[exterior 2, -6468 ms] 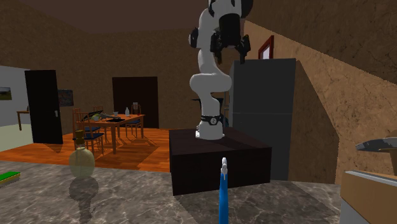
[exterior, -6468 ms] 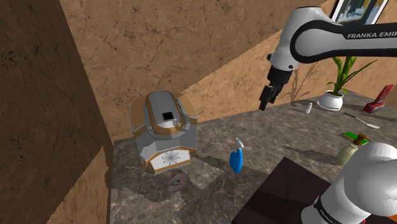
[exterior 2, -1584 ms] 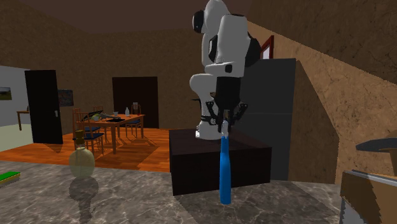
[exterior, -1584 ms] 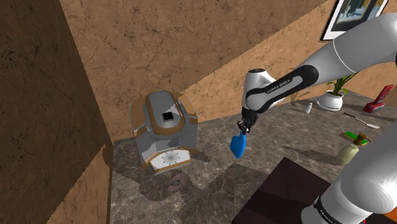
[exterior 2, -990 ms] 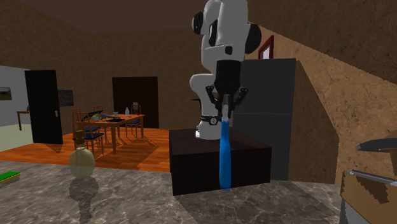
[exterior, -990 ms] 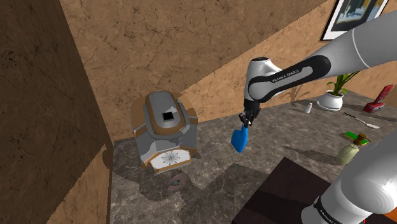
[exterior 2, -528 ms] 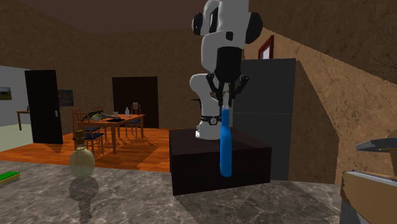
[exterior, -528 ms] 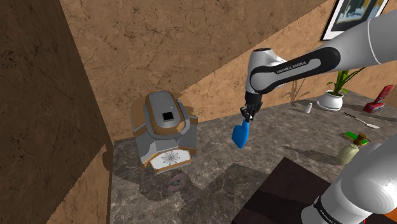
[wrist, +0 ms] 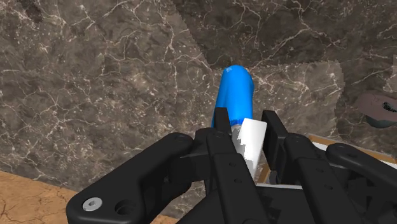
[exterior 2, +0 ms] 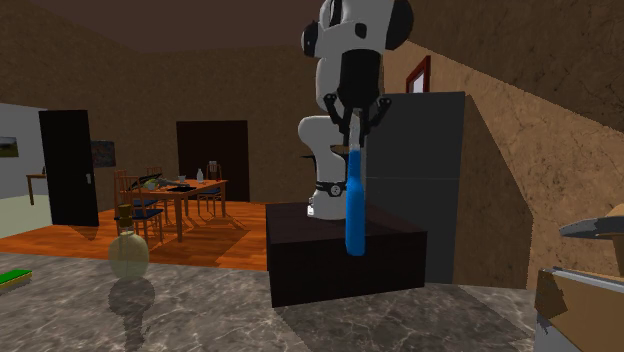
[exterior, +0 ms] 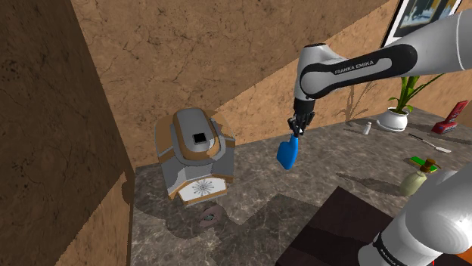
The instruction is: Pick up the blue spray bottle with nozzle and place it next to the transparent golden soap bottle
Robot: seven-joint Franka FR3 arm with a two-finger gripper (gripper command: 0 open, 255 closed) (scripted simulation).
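Observation:
The blue spray bottle (exterior: 287, 153) with its white nozzle hangs in the air above the dark marble counter (exterior: 302, 189), held at the top by my gripper (exterior: 293, 133). From the second exterior view the bottle (exterior 2: 354, 205) looks like a thin upright blue shape under the gripper (exterior 2: 353, 146). Along the wrist view, the black fingers (wrist: 224, 130) clasp the white nozzle (wrist: 250, 141), and the blue body (wrist: 233, 94) points down at the counter. The transparent golden soap bottle (exterior: 417, 178) stands near the shoulder view's right edge, and the same round bottle (exterior 2: 128, 253) sits at the second exterior view's left.
A grey and orange-brown appliance (exterior: 194, 155) stands at the counter's corner by the wall, a small dark ring (exterior: 209, 217) in front of it. A potted plant (exterior: 398, 109), a small shaker (exterior: 367, 128), a knife (exterior: 429, 143), a red item (exterior: 452, 118) and a green item (exterior: 417, 160) lie further right.
The arm has lifted the blue spray bottle higher off the counter and carried it slightly toward the shoulder view's right. The grip has stayed shut.

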